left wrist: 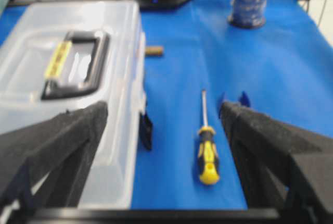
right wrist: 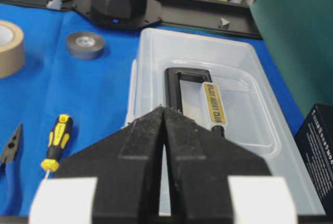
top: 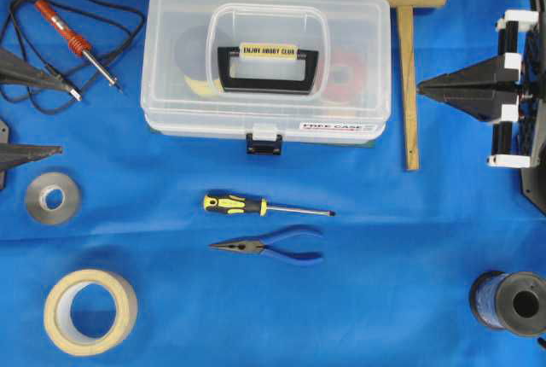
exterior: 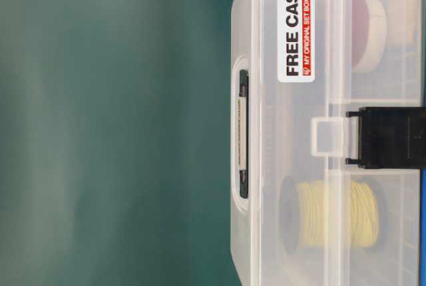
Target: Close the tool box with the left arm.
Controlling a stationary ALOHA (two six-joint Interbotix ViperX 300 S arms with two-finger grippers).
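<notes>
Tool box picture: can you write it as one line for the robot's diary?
tool box: lid down | latch: state unclear | left gripper: open, empty, beside box | right gripper: shut, empty

A blue cloth [top: 409, 247] covers the desk [top: 128, 213] edge to edge under even, soft light. From table level, a plain dark green wall [exterior: 113, 126] fills nine o'clock, blurred.

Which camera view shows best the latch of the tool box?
The table-level view: the latch fills the frame edge, sharp, hanging off the lid's clear tab. Overhead shows it small; the left wrist view shows it blurred; the right wrist view hides it.
</notes>
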